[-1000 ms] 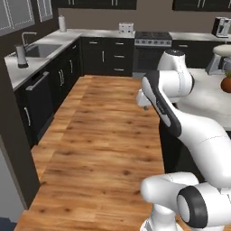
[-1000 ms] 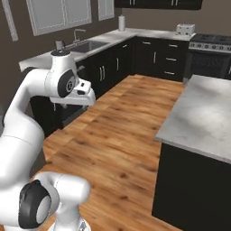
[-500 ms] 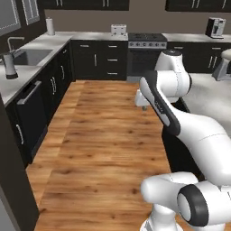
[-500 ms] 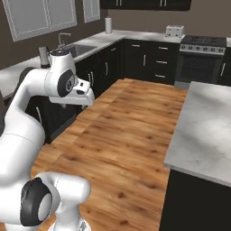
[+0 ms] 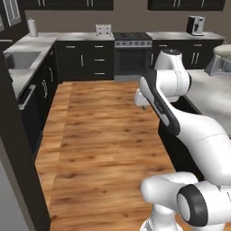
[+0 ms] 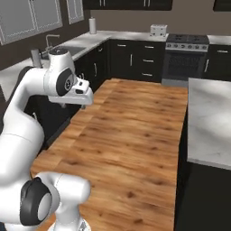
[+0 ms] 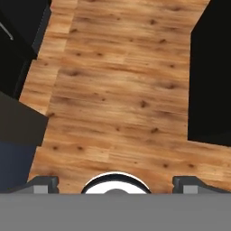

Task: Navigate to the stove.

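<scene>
A home kitchen: black stove [image 5: 132,54], dark cabinets [image 5: 81,61], grey countertops [image 6: 210,119], sink [image 5: 18,58], wooden floor [image 5: 103,149].

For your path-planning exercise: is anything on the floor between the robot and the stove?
Nothing visible blocks the way. Bare wooden floor runs straight to the stove at the far wall, with dark cabinets along one side and the island along the other.

Scanning for lettering now and nothing comes up readable: no brand on the stove [image 5: 132,53], no label on the dark cabinets [image 5: 83,61], no numbers or signs on the wall.
</scene>
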Available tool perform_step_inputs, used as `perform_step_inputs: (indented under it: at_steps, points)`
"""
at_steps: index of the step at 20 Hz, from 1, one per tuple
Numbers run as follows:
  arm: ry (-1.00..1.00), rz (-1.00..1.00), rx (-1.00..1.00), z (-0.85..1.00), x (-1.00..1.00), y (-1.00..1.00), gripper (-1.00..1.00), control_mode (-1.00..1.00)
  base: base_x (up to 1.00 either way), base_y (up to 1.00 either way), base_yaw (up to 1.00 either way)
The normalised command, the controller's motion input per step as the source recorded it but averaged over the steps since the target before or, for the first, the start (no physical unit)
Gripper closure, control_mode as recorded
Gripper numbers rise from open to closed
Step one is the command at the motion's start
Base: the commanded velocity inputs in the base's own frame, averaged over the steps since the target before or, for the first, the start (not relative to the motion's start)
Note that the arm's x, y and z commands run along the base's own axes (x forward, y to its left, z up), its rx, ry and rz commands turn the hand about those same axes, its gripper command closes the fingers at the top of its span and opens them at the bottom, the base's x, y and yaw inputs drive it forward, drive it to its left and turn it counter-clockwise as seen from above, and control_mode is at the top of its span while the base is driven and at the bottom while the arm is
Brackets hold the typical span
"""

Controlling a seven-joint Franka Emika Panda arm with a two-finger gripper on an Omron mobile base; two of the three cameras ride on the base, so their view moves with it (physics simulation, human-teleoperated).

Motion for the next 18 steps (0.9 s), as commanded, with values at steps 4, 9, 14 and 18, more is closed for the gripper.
perform_step_inputs:
  at_steps: [4,9,14,18]
  points:
    - [0.00,0.00,0.00,0.00,0.00,0.00,-1.00,1.00,0.82,0.34,-0.16]
    - [0.00,0.00,0.00,0.00,0.00,0.00,-1.00,1.00,1.00,0.29,-0.12]
    - [0.00,0.00,0.00,0.00,0.00,0.00,-1.00,1.00,1.00,0.40,-0.14]
    - [0.00,0.00,0.00,0.00,0.00,0.00,-1.00,1.00,1.00,0.49,-0.15]
